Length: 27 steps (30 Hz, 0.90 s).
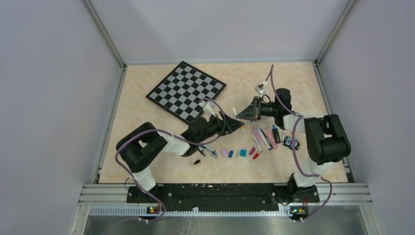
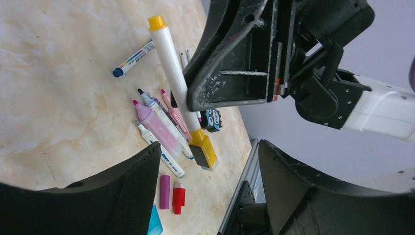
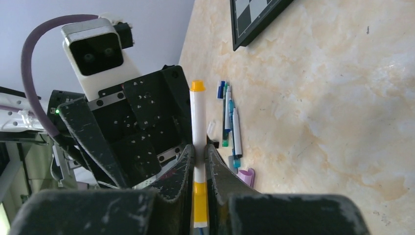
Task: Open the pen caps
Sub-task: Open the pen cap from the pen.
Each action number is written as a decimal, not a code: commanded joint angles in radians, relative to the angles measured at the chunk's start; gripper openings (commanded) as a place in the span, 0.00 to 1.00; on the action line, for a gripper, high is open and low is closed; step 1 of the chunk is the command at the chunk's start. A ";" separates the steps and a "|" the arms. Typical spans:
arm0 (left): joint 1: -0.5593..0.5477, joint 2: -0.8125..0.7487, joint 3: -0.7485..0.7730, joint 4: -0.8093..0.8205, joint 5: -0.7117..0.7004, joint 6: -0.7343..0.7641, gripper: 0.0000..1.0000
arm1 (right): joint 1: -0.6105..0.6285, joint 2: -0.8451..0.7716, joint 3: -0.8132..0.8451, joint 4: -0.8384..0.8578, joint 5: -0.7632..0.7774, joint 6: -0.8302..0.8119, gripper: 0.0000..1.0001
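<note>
My right gripper [image 1: 241, 115] [image 3: 199, 147] is shut on a white marker [image 2: 172, 58] [image 3: 198, 117], held above the table. The marker has a small yellow end [image 3: 197, 85] and a larger yellow cap [image 2: 203, 149] [image 3: 199, 200]. My left gripper [image 1: 239, 124] [image 2: 208, 161] is open, with its fingers either side of the yellow cap and not touching it. Loose caps lie on the table: pink [image 1: 224, 152], blue [image 1: 231, 153], teal [image 1: 242, 152], magenta [image 1: 252, 151] [image 2: 165, 191], red [image 1: 255, 156] [image 2: 178, 198] and black [image 1: 197, 161].
A checkered board [image 1: 186, 91] lies at the back left. Uncapped pens and pink highlighters [image 1: 264, 137] [image 2: 156, 125] lie by the right arm, with a small black-and-blue figure [image 1: 292, 142] [image 2: 211, 119]. Thin pens [image 1: 210, 151] [image 3: 230, 122] lie under the left arm.
</note>
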 commanded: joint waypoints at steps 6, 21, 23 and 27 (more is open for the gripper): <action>-0.009 0.077 0.069 0.110 0.009 -0.058 0.64 | 0.013 0.002 0.034 0.055 -0.021 0.023 0.00; -0.019 0.138 0.079 0.187 0.063 -0.094 0.39 | 0.012 0.017 0.030 0.083 -0.027 0.036 0.00; -0.021 0.138 0.078 0.187 0.064 -0.093 0.29 | 0.013 0.016 0.030 0.085 -0.027 0.036 0.00; -0.021 0.140 0.060 0.212 0.066 -0.089 0.00 | 0.013 0.012 0.034 0.090 -0.041 0.022 0.00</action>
